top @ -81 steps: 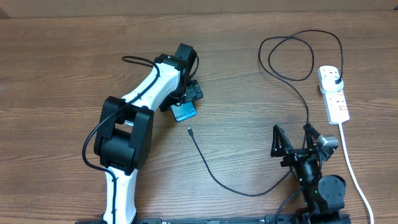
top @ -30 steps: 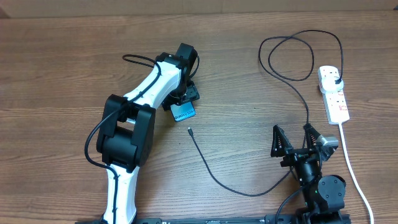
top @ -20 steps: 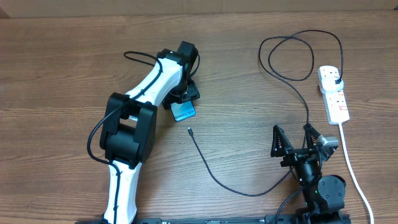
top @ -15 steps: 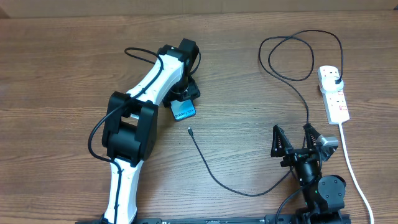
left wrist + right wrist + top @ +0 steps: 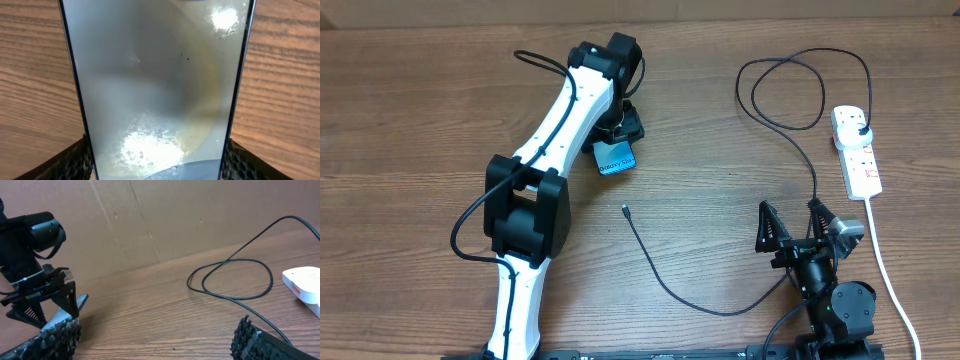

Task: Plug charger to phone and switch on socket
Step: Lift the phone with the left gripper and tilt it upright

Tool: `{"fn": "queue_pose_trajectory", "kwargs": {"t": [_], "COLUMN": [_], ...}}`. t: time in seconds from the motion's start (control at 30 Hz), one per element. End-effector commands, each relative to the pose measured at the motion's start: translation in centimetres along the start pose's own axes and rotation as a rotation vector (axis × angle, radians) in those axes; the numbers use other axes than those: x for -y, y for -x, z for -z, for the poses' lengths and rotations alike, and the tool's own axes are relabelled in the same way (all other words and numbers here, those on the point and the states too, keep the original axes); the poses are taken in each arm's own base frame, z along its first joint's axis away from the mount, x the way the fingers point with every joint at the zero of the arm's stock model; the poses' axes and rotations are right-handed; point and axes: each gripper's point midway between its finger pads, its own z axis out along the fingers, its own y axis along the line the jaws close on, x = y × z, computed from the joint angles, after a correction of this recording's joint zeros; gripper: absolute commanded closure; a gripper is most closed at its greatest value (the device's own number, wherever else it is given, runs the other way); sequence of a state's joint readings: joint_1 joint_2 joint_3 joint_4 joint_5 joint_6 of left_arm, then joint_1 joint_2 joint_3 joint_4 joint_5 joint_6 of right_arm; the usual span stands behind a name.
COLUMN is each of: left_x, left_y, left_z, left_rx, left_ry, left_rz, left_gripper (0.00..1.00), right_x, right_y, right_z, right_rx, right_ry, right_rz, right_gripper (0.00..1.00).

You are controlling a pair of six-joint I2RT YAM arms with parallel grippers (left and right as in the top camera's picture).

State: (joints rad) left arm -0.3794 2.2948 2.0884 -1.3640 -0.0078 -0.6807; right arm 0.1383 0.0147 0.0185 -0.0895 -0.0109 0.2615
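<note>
Only the left wrist view shows the grip itself. The phone (image 5: pixel 157 90) fills that picture, and the textured black fingers (image 5: pixel 75 161) of the left gripper (image 5: pixel 619 140) are seen pressed against its two long edges, so the phone is clamped across its width. From overhead most of the phone is hidden under the gripper. Just one end is exposed, as a small light blue patch with the word Galaxy in small lettering. In the right wrist view the phone is made out only as a tilted grey sliver below the left gripper. How it meets the table (image 5: pixel 410 110) cannot be told.

Close up, the screen is rendered pale grey with two bright patches of glare and a few dark specks, and it is framed by a thin dark rim.

The charger (image 5: pixel 665 282) is seen whole only from overhead. Its small plug tip (image 5: pixel 624 209) lies on the table near the phone's exposed end but apart from it. The black cable is led away from the phone in a long curve and through a loop to the socket (image 5: pixel 861 168), which lies well apart from the phone. The cable's black plug (image 5: pixel 861 128) is seated in the socket.

The left arm is stretched far across the table, with its wrist bent down over the phone. The right gripper (image 5: pixel 788 212) is held well apart from the phone, its fingers spread wide with nothing between them.
</note>
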Motion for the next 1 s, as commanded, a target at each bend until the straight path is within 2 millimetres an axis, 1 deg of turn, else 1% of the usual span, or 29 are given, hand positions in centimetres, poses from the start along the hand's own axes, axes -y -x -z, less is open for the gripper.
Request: {"fn": "queue_pose_trajectory", "kwargs": {"t": [0.0,0.03,0.17,0.47,0.67,0.8,0.97], "left_x": [0.8,0.9,1.4,3.9,3.6,3.7,3.2], "left_y": [-0.1,-0.4,-1.5,-4.7,-6.5,-7.7,-8.6], "left_z": [1.1,1.2,1.3,2.2,2.7,3.3,3.6], "left_rx": [-0.009,-0.025,-0.079,-0.253,-0.338,-0.396,-0.439], "left_ry": [-0.044,-0.053,-0.087,-0.257,-0.264,-0.291,-0.277], "left_rz": [-0.032,-0.032,-0.031,-0.053,-0.061,-0.097,-0.092], "left_gripper": [0.92,0.96,0.96,0.96,0.96,0.96,0.96], "right_x": [0.3,0.3,0.3,0.3,0.3,0.3,0.3], "right_y": [0.0,0.0,0.0,0.0,0.0,0.0,0.0], "right_z": [0.0,0.0,0.0,0.0,0.0,0.0,0.0], "right_rx": [0.012,0.012,0.012,0.012,0.012,0.012,0.012], "right_ry": [-0.01,-0.01,-0.01,-0.01,-0.01,-0.01,-0.01], "right_rz": [0.001,0.001,0.001,0.001,0.001,0.001,0.001], "right_gripper": [0.0,0.0,0.0,0.0,0.0,0.0,0.0]}}
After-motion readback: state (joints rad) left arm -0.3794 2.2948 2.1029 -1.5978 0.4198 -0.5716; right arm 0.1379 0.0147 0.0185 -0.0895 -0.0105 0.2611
